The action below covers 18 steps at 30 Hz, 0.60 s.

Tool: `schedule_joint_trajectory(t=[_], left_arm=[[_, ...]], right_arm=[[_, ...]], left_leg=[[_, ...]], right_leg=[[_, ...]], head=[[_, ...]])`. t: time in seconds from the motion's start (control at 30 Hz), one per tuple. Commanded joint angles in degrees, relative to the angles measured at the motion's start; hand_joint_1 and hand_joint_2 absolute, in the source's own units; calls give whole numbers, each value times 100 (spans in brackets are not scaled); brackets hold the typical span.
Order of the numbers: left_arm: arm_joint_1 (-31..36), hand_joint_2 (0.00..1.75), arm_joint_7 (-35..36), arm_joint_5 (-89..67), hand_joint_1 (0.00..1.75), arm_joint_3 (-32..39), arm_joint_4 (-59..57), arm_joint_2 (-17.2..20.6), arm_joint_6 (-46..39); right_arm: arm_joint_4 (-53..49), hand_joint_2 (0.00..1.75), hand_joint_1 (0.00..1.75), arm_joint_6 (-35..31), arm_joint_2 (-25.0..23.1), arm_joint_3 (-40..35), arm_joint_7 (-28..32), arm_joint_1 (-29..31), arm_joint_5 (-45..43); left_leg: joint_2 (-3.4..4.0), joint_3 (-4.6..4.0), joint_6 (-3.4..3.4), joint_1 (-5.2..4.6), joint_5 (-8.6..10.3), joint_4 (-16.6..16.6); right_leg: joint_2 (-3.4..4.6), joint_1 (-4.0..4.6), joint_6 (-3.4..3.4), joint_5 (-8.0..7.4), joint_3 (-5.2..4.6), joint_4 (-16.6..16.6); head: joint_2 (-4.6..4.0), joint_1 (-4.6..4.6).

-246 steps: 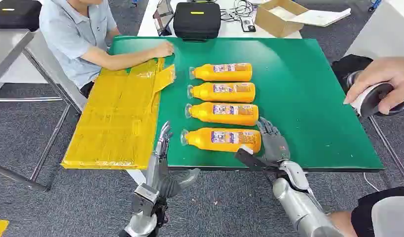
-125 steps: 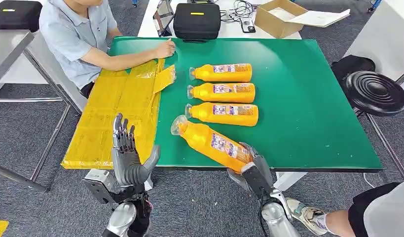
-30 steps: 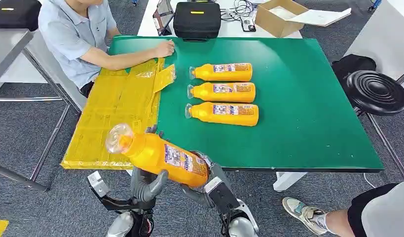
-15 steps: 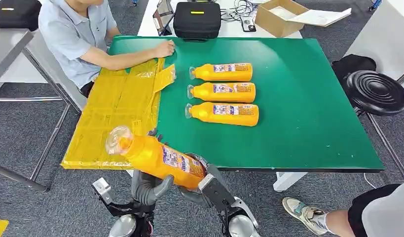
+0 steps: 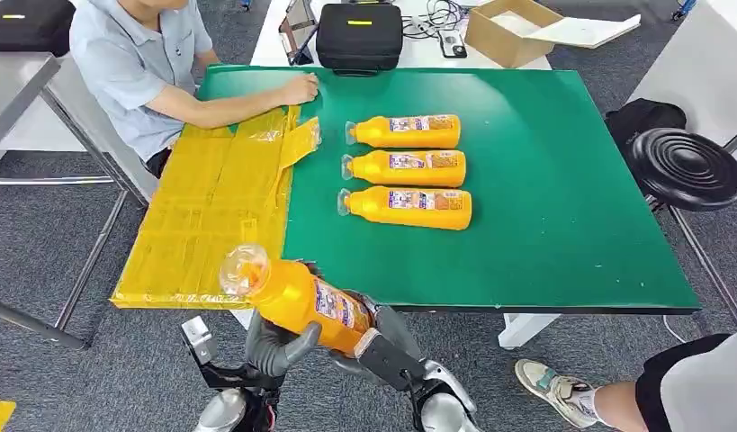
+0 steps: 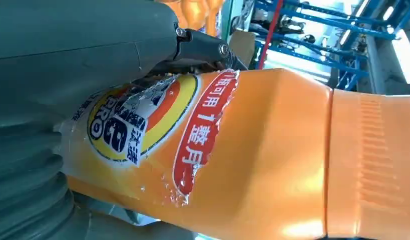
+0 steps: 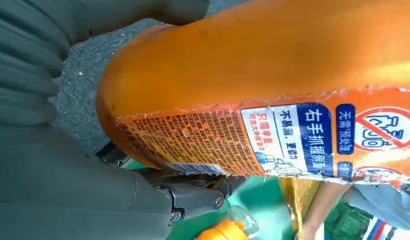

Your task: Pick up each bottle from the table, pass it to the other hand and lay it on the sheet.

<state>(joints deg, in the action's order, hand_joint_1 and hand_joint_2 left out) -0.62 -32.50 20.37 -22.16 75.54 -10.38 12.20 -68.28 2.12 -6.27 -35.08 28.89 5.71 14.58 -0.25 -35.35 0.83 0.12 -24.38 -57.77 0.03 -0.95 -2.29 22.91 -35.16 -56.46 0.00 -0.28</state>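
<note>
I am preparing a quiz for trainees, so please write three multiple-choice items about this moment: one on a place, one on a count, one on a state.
1. Where is the held orange bottle?
A. Near the front edge of the green table, off its surface
B. Flat on the yellow sheet
C. In the cardboard box

2. How many orange bottles lie on the green table?
A. Two
B. Three
C. Five

3. How is the held bottle gripped?
A. By the left hand alone
B. By nobody
C. By both the left hand and the right hand

Answers:
1 A, the head view shows it lifted at the table's near edge.
2 B, three lie in a row, caps towards the sheet.
3 C, both wrist views show fingers against its body.
</note>
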Motion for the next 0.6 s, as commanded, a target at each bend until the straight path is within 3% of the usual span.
schedule_joint_trajectory(t=[0.03, 0.17, 0.23, 0.33, 0.57, 0.6], left_arm=[[246, 175, 76, 12, 175, -195, -475, 80, 113], [246, 175, 76, 12, 175, -195, -475, 80, 113], [332, 175, 603, 464, 175, -171, -718, 45, 717], [469, 175, 815, 673, 175, -94, -1011, -54, 938], [523, 175, 897, 431, 175, -147, -985, -79, 902], [533, 175, 987, 531, 175, -148, -1025, -49, 1040]], right_arm=[[428, 175, 175, 79, 112, -391, 27, 245, 40], [428, 175, 175, 79, 112, -391, 27, 245, 40], [259, 175, 175, -231, 179, -458, 198, 239, 499], [124, 175, 175, -233, 150, -455, 288, 199, 626], [289, 175, 175, -195, 79, -496, 315, 275, 666], [264, 175, 166, -192, 73, -485, 322, 283, 663]], left_leg=[[0, 31, -5, 4, -9, 7], [0, 18, -3, 1, -4, 5], [0, 30, -5, 4, -8, 6], [-4, 24, -4, 4, -6, 5], [-2, 17, -1, 0, -4, 3], [0, 35, -3, 6, -15, 0]], right_leg=[[-2, 5, 10, 9, 31, 7], [-2, 2, 6, 5, 18, 5], [-3, 5, 10, 9, 31, 7], [-5, 4, 8, 7, 26, 7], [-4, 1, 5, 6, 17, 2], [-3, 7, 10, 14, 37, 3]], head=[[0, 0], [0, 0], [0, 0], [0, 0], [0, 0], [0, 2]])
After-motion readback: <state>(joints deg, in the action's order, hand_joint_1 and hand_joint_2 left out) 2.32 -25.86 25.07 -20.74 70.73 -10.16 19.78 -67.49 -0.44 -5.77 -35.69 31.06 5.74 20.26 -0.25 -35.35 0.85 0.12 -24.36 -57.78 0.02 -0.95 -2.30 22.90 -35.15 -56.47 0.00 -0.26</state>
